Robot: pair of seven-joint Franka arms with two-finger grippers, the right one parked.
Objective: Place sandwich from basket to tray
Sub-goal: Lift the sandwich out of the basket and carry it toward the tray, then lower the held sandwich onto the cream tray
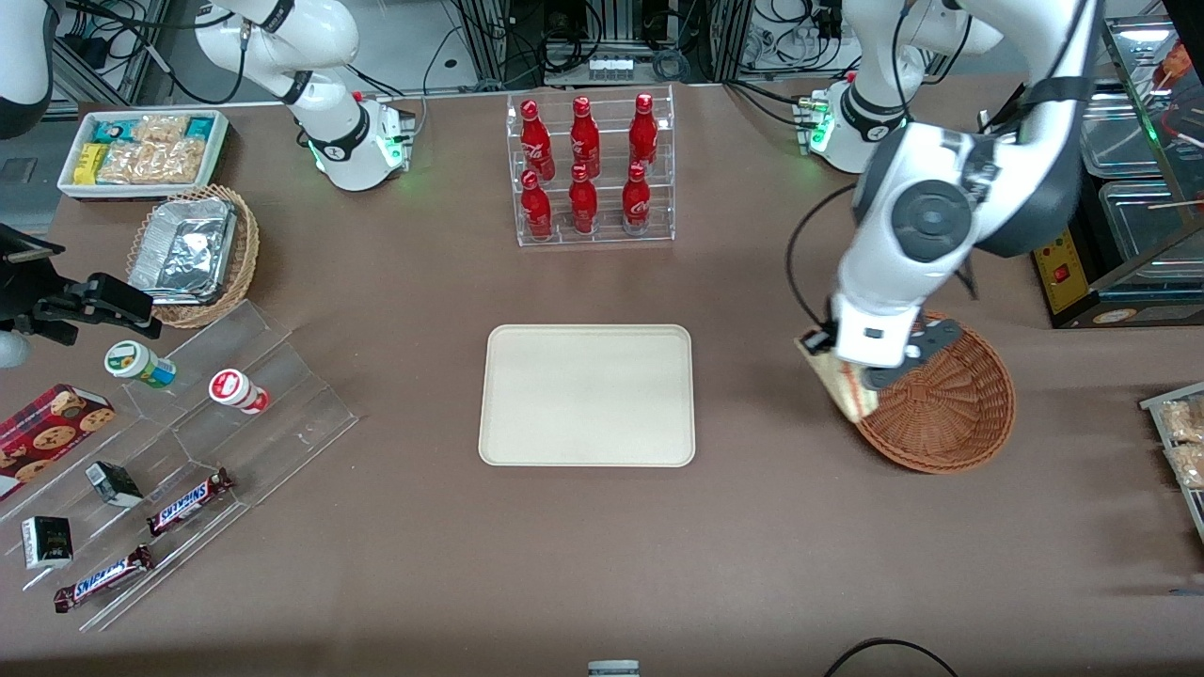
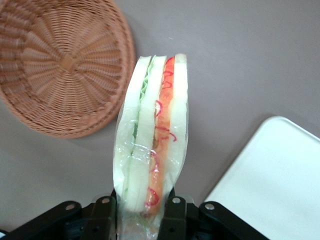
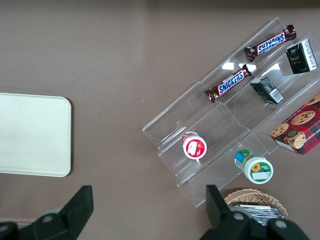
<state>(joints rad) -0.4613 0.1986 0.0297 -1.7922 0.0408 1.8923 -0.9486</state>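
Carry step: gripper (image 2: 142, 207) fingers (image 2: 175, 212) pinching sandwich (image 2: 152, 150), lifted clear at the basket (image 1: 941, 409) rim. Next, likely travel toward 9 o'clock in the front view to tray (image 1: 588, 395), then lower and release.

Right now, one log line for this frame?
phase: transfer | tool: shut on sandwich, lifted beside basket | basket: empty | tray: bare

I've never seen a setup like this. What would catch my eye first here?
Probably the gripper, shut on a wrapped sandwich and holding it in the air at the edge of the round wicker basket, which shows nothing inside. Next, the bare cream tray at mid-table, and the rack of red bottles farther from the front camera than the tray.
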